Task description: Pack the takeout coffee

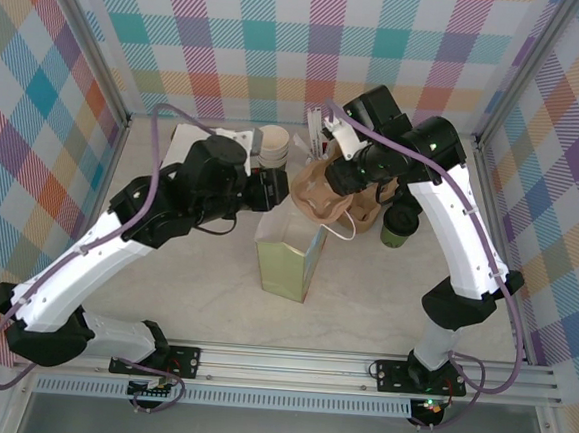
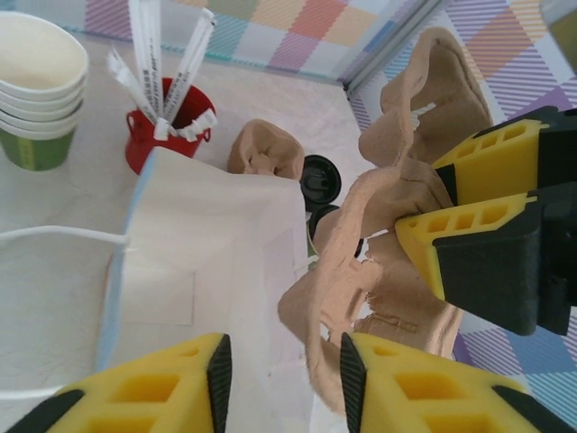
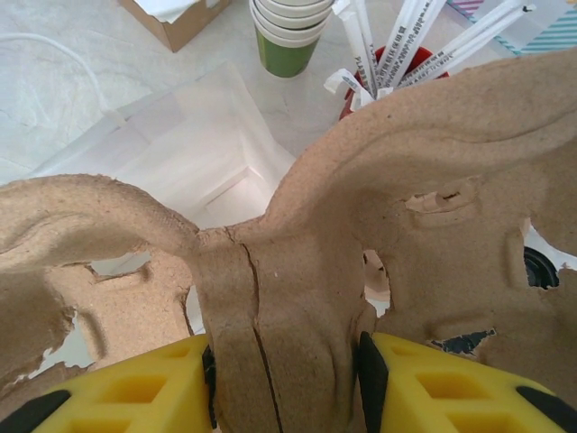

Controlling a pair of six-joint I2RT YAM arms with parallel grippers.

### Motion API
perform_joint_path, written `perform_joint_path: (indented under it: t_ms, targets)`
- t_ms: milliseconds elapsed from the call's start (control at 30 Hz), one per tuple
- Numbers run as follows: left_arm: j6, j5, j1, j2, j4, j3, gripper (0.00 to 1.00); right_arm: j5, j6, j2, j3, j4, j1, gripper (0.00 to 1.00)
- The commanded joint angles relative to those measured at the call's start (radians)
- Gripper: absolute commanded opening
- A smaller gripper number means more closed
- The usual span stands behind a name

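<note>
Yellow fingers (image 3: 117,397) of the right claw (image 3: 284,383) sit closest, at the bottom of the right wrist view. They're pinched tight on the centre ridge of a brown moulded-pulp cup carrier (image 3: 297,271). The left claw (image 2: 284,379) has its jaws well apart. One wall of the white paper bag (image 2: 216,234) and an edge of the carrier sit in the gap. No grip visible, and I can't tell if either pad touches.

The takeout coffee (image 1: 401,225), a small olive-green paper cup w/ round black plastic lid, stands on the table just right of the carrier. It's close by the right arm and outside the bag. From the left wrist view its lid peeks out between bag rim & carrier.

The bag stands upright mid-table, mouth open. The carrier hangs at its far-right rim; contact unclear. The pale tabletop (image 1: 362,313) is bare in front of the bag and to both sides, down toward the rail.

The back is crowded w/ a stack of lidless green cups w/ cream insides (image 1: 273,145), a red cup of white sticks (image 2: 167,135) and a brown cardboard box (image 3: 171,23). Checked walls & metal posts close in left, right and back.

The stick wrappers carry dark print, too small to read.
</note>
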Motion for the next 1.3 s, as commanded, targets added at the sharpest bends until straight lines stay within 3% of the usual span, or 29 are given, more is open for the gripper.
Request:
perform_joint_path:
  t_ms: [0,300,367,467,600,800,1267]
  targets:
    - [0.008,-0.080,0.010,-0.080,-0.070,-0.025,0.45,-0.084,-0.011,0.011,0.010,0.037,0.002,0.44]
    - [-0.073,-0.141,0.030,-0.249,-0.136,-0.189,0.68,-0.275,0.009,0.035,0.010,0.104,-0.002,0.44]
    - [-0.093,-0.110,0.054,-0.278,-0.139,-0.232,0.73,-0.340,0.025,0.038,0.004,0.125,-0.013,0.44]
    - [-0.118,0.028,0.136,-0.305,-0.122,-0.298,0.79,-0.476,0.058,0.032,-0.035,0.178,-0.044,0.44]
    - [-0.166,0.248,0.254,-0.353,0.018,-0.425,0.81,-0.609,0.088,0.028,-0.081,0.224,-0.073,0.45]
    - [-0.212,0.459,0.346,-0.359,0.153,-0.529,0.81,-0.739,0.118,0.028,-0.158,0.255,-0.111,0.45]
    - [-0.196,0.563,0.351,-0.292,0.170,-0.602,0.80,-0.892,0.126,0.042,-0.272,0.262,-0.116,0.45]
